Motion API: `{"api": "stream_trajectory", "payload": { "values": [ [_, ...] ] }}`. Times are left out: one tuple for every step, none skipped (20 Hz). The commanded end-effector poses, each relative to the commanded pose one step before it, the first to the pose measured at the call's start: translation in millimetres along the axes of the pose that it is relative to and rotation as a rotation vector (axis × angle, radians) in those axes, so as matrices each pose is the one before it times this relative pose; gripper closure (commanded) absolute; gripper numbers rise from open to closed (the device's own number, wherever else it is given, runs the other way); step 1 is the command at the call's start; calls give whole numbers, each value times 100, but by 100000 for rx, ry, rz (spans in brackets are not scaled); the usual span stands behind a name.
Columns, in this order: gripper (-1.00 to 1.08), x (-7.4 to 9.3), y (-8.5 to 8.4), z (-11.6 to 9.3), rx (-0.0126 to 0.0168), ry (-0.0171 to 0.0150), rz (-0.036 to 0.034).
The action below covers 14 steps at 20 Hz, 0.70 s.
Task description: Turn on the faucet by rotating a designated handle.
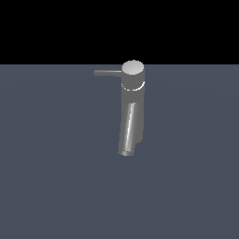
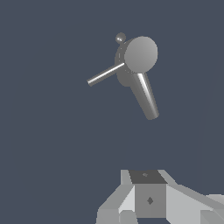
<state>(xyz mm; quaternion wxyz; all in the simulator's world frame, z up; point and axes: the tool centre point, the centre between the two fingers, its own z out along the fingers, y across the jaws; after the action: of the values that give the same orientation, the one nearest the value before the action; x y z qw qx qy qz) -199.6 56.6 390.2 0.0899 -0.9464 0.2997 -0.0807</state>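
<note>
Grey metal faucet (image 1: 132, 105) upright mid-floor, thin handle (image 1: 108, 73) sticking out from capped top toward exterior view's left; likely rigid, slick, best pushed near free tip for leverage. Gripper (image 2: 151, 199) well apart from faucet, touching nothing; fingers at wrist view's bottom edge, opening can't be told.

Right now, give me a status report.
Gripper clear of the faucet, jaw state unclear. Handle untouched, projecting sideways. Nothing in the way.

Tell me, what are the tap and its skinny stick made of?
The faucet looks like grey brushed metal: a bright streak runs down its spout. The handle seems to be the same metal, duller. It's a simulator's render, so that's only how it looks.
</note>
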Motion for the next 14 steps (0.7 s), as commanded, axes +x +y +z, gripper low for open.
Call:
{"api": "stream_trajectory", "payload": {
  "values": [
    [108, 424, -660, 1022, 1819, 2258, 6799],
    [108, 163, -264, 400, 682, 869, 2589],
    [108, 162, -264, 398, 680, 864, 2574],
    [108, 161, -264, 396, 678, 860, 2561],
    [108, 161, -264, 395, 677, 857, 2550],
    [108, 161, -264, 394, 676, 854, 2542],
    [108, 161, -265, 394, 676, 851, 2535],
    [108, 160, -266, 394, 676, 849, 2531],
    [108, 161, -267, 394, 678, 849, 2530],
    [108, 161, -268, 395, 679, 848, 2530],
    [108, 162, -270, 395, 682, 848, 2534],
    [108, 162, -272, 397, 685, 849, 2539],
    [108, 163, -274, 398, 689, 851, 2548],
    [108, 164, -276, 400, 693, 853, 2559]
  ]
}}
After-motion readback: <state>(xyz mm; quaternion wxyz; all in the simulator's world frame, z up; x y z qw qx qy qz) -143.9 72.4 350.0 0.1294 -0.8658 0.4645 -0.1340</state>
